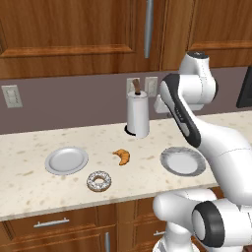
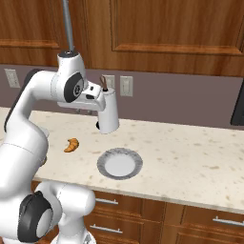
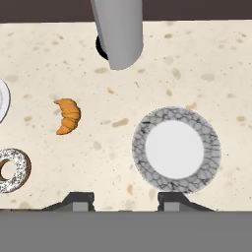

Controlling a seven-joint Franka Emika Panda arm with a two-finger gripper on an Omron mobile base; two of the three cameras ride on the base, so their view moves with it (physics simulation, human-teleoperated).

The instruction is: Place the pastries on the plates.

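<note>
The end effector (image 3: pixel 119 202) is held high above the speckled beige counter (image 1: pixel 29 177), fingers spread wide and empty. The golden crescent croissant (image 1: pixel 122 156) and white-iced brown ring donut (image 1: pixel 99 181) are seen lying between two round light-grey plates (image 1: pixel 66 160) (image 1: pixel 182 161). A careless descent could see the tall white paper towel holder (image 1: pixel 138 114) clipped and toppled.

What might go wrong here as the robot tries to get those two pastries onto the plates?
1. The croissant is small and curved, so the open tool may pinch it off-centre and drop it.
2. The paper towel holder stands close behind the croissant; a wide arm swing might knock it.
3. The donut lies near the counter's front edge, so a nudge may push it off.
</note>
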